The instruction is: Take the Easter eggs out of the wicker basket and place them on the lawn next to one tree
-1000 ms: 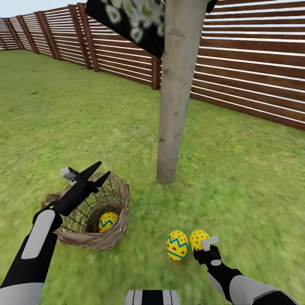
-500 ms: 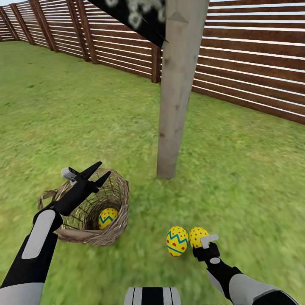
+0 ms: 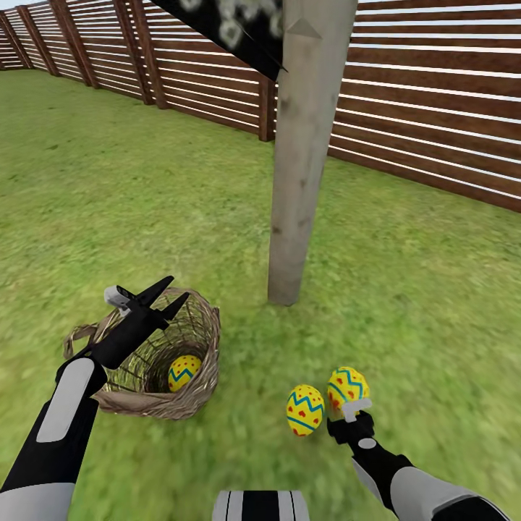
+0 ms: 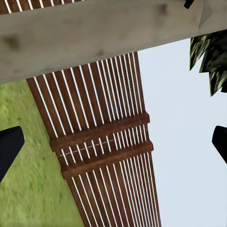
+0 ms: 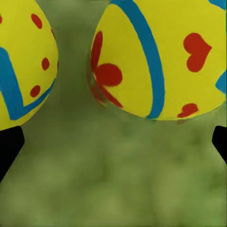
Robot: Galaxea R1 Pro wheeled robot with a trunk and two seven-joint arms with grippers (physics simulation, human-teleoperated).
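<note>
Lying on the lawn (image 3: pixel 405 289) in front of the tree (image 3: pixel 302 159) are two Easter eggs: the left egg (image 3: pixel 305 409) is leaning on the grass, and the right egg (image 3: pixel 347 386) is sitting just beside it, directly ahead of the right gripper (image 3: pixel 350 414). Both are showing bright yellow shells with blue zigzag bands and red dots; in the right wrist view the left egg (image 5: pixel 23 71) and the right egg (image 5: pixel 161 56) are appearing large and close, with a narrow strip of blurred grass between them, and one red mark on the right egg is looking heart-shaped. The right gripper's dark fingertips (image 5: pixel 9 146) are standing wide apart at the two edges of that view, gripping nothing. A third egg (image 3: pixel 184 373) is resting inside the wicker basket (image 3: pixel 195 340), a round tan woven basket with a small loop handle, sitting on the grass near the trunk's base. The left gripper (image 3: pixel 165 297) is hovering above the basket's rim with its black fingers spread and holding nothing; its tips (image 4: pixel 9 151) are pointing toward the brown slat fence (image 4: pixel 104 156) and sky. The pale grey-beige trunk is rising straight, with a dark mottled leaf panel (image 3: pixel 231 29) hanging at the top.
</note>
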